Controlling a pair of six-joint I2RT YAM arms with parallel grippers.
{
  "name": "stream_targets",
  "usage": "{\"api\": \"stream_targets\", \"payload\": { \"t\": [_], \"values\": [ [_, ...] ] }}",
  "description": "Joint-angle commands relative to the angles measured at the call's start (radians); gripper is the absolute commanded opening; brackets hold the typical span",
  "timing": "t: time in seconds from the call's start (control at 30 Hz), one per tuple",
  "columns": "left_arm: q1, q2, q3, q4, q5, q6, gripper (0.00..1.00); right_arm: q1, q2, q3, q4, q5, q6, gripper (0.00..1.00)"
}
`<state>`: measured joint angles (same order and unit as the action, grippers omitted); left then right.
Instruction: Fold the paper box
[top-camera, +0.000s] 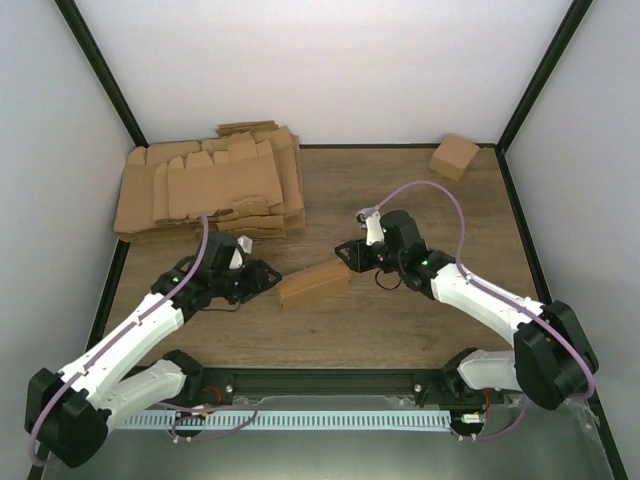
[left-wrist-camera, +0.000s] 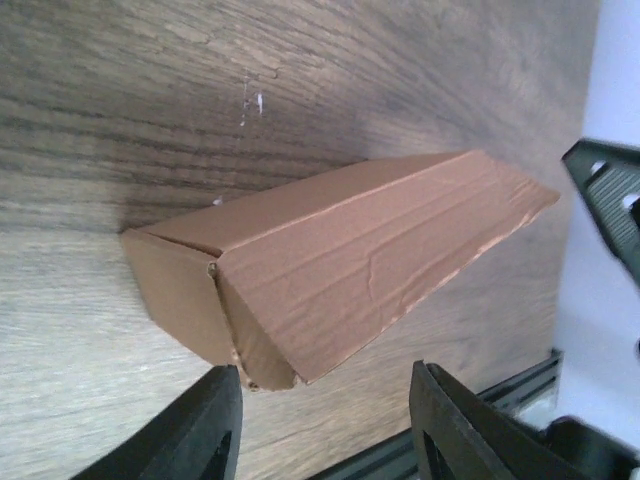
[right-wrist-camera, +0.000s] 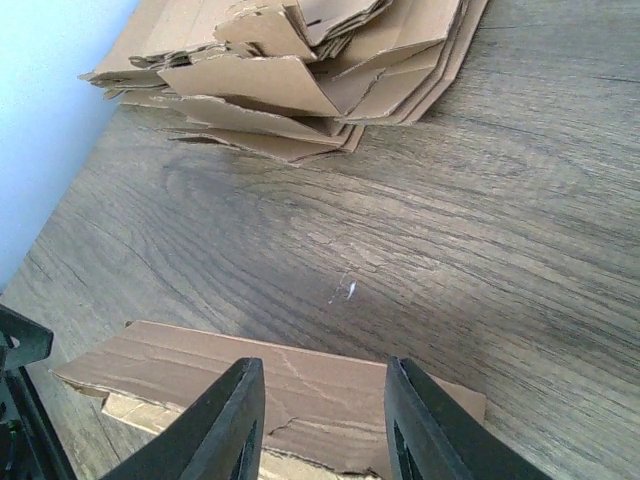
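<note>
Wooden table (top-camera: 400, 200), paper box (top-camera: 314, 284) lying at centre, left gripper (left-wrist-camera: 325, 378) half open near one end, holding nothing, right gripper (right-wrist-camera: 320, 368) part open over the other end.

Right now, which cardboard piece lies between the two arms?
The oblong folded carton at mid-table; the pile of flat blanks sits back left, the small cube-like carton back right.
</note>
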<state>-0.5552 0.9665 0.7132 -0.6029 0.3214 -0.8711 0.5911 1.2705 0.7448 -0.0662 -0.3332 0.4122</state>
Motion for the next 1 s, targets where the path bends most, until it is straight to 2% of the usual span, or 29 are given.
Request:
{"api": "stream_targets", "payload": {
  "t": [0.0,0.1,0.23,0.4,0.57,0.97],
  "values": [
    [0.034,-0.018,-0.051,0.136,0.124,-0.041,0.42,-0.009,-0.014,-0.001,-0.014,0.028,0.005,0.34],
    [0.037,-0.011,-0.065,0.149,0.127,-0.042,0.33,-0.010,-0.020,-0.018,-0.017,0.038,0.004,0.31],
    [0.039,-0.005,-0.087,0.173,0.137,-0.047,0.29,-0.010,-0.024,-0.039,-0.013,0.032,0.003,0.27],
    [0.040,0.015,-0.105,0.192,0.155,-0.044,0.28,-0.010,-0.022,-0.058,-0.011,0.026,0.002,0.24],
    [0.039,0.026,-0.114,0.187,0.162,-0.035,0.22,-0.010,-0.027,-0.078,-0.004,0.022,0.002,0.23],
    [0.040,0.080,-0.160,0.155,0.188,0.016,0.20,-0.011,-0.020,-0.172,0.047,0.021,0.004,0.20]
  ]
}}
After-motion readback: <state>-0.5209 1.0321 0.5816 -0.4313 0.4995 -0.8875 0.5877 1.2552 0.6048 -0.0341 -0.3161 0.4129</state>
